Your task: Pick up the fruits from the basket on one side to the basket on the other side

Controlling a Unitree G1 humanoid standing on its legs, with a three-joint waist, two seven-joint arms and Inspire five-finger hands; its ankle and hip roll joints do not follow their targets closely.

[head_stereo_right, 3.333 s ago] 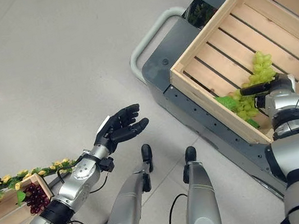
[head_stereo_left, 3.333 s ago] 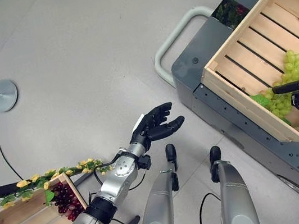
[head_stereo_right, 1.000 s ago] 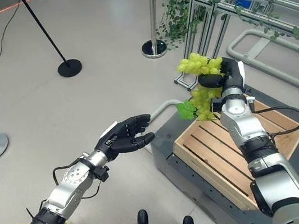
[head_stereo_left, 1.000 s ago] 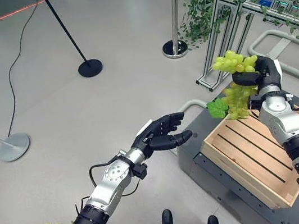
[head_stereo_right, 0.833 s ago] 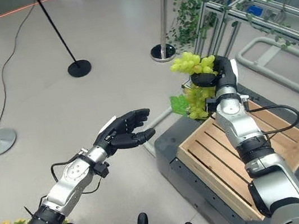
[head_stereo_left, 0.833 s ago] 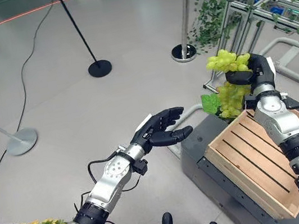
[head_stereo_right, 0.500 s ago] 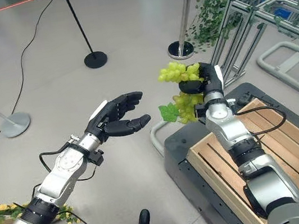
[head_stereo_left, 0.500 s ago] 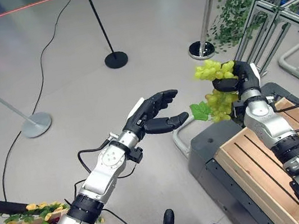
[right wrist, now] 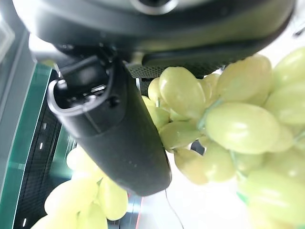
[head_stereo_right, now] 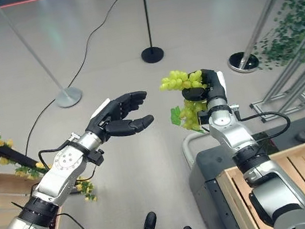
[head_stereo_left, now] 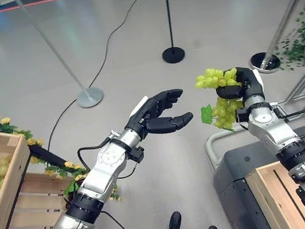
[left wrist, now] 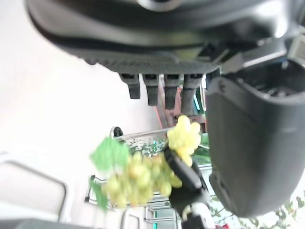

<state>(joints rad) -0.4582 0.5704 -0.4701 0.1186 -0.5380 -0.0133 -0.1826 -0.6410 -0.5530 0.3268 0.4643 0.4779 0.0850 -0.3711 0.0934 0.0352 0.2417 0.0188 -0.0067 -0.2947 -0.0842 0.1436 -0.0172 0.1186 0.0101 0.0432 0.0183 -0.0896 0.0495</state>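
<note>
- The right hand [head_stereo_left: 243, 84] is raised right of centre, its fingers [right wrist: 119, 129] curled round a bunch of grapes [head_stereo_left: 220, 99] held in the air above the floor [head_stereo_left: 97, 18]
- The left hand [head_stereo_left: 155, 113] is held out just left of the bunch, apart from it
- A crate [head_stereo_left: 5, 190] with grapes in it sits at the far left
- Another crate [head_stereo_right: 303, 183] rests on a cart [head_stereo_right: 209, 181] at the lower right, below the right arm
- Stanchion posts [head_stereo_left: 173, 55] stand on the floor behind both hands

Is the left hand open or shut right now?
Open. The left hand has straight fingers and thumb spread, palm toward the green grapes, holding nothing. The right hand is curled round the bunch.
</note>
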